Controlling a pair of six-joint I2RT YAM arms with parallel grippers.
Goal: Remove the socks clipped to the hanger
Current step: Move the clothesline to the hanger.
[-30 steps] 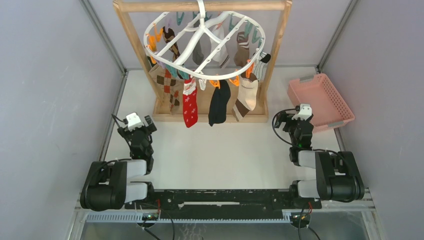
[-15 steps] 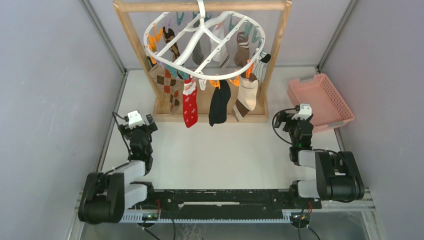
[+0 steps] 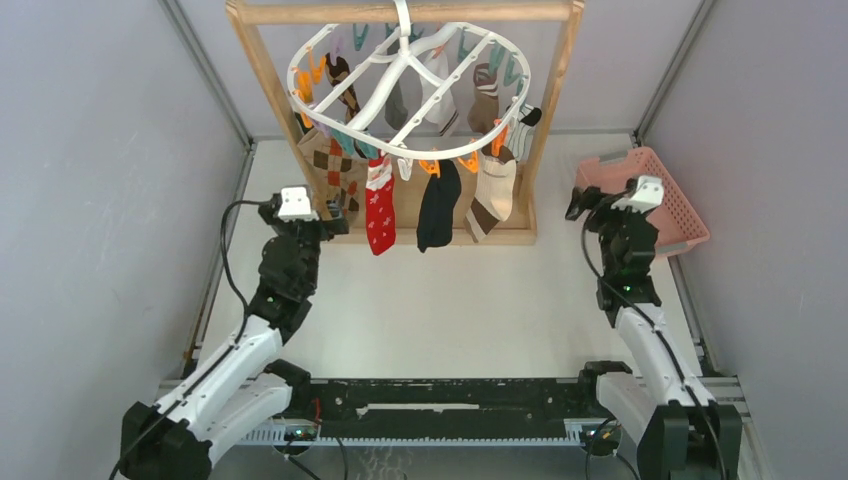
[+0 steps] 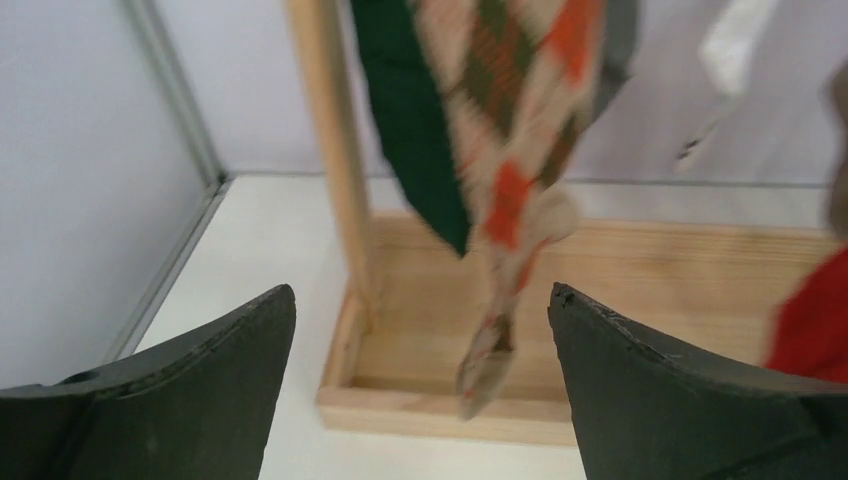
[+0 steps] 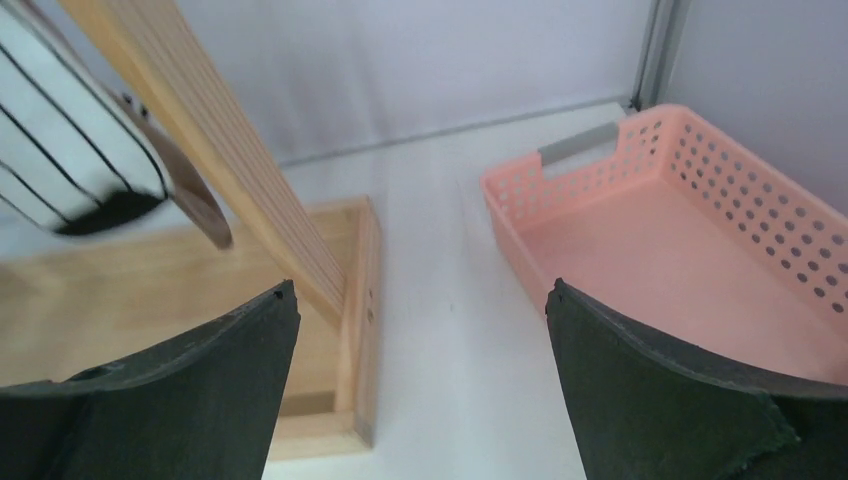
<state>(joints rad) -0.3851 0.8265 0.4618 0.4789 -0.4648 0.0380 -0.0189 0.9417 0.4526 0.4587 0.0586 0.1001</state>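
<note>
The white oval hanger (image 3: 398, 62) hangs from the wooden frame, with socks clipped round it. Along the front hang a red patterned sock (image 3: 380, 210), a black sock (image 3: 437, 205) and a beige-and-brown sock (image 3: 492, 195). A brown argyle sock (image 3: 335, 170) hangs at the left and a white black-striped sock (image 3: 522, 128) at the right. My left gripper (image 3: 335, 217) is open and empty just in front of the argyle sock (image 4: 510, 150), which hangs between and beyond its fingers. My right gripper (image 3: 580, 205) is open and empty beside the frame's right post. The striped sock (image 5: 70, 150) is up to its left.
The wooden frame (image 3: 425, 236) stands at the back on a tray-like base; its right post (image 5: 200, 130) is close to my right gripper. A pink perforated basket (image 3: 660, 170) sits at the right, also in the right wrist view (image 5: 680, 230). Grey walls close in on both sides.
Both arms have unfolded and reached forward. The left gripper has moved up and right to the argyle sock. The right gripper has moved up between the frame and the basket.
</note>
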